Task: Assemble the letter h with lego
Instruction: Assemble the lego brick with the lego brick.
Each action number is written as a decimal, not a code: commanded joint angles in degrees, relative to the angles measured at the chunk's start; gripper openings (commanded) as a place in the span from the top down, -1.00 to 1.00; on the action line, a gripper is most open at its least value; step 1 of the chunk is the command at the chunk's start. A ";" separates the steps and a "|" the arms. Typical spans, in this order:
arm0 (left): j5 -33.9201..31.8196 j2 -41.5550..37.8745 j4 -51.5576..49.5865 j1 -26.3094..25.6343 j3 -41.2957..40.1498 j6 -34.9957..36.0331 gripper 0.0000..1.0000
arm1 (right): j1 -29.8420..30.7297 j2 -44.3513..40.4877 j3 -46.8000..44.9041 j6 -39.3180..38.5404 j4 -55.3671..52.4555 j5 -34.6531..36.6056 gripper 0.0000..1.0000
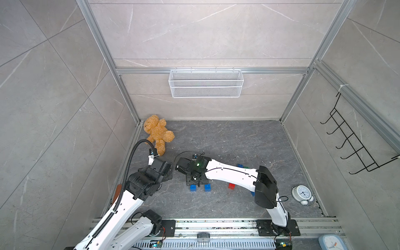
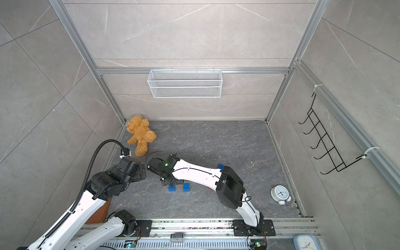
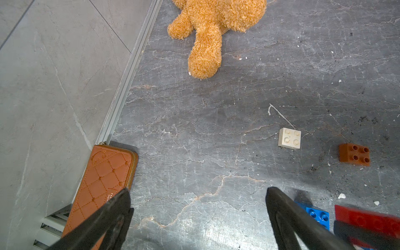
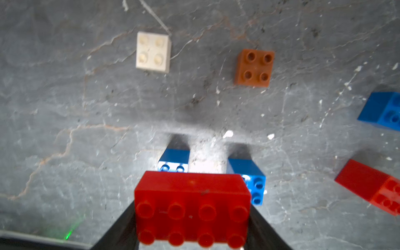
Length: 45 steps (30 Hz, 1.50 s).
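My right fingers clamp the long red brick by its ends above a blue brick and its blue twin on the counter, I judge to bridge them for the h; the right arm stretches across, wrist tipped down; my left fingers hang wide apart, empty.

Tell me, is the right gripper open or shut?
Shut on the red brick: the right gripper squeezes both ends with its black fingers.

Glossy plastic red brick, plush bear
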 commanded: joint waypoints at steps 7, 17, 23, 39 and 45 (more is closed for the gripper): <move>-1.07 -0.09 0.79 0.26 -0.04 0.42 -0.97 | 1.47 2.46 0.15 2.27 -1.49 -3.61 1.00; -0.77 0.13 0.85 0.21 -0.13 0.61 -0.97 | 1.48 4.78 1.42 4.14 -2.39 -3.53 1.00; -0.57 0.26 0.90 0.24 -0.10 0.73 -0.97 | 1.48 6.12 1.74 4.52 -2.47 -3.32 1.00; -0.39 0.26 0.91 0.27 -0.09 0.83 -0.97 | 1.03 6.74 0.26 3.38 0.13 -3.24 1.00; -0.39 0.26 0.97 0.33 -0.14 0.83 -0.97 | 0.59 6.16 -1.63 3.17 2.06 -3.18 1.00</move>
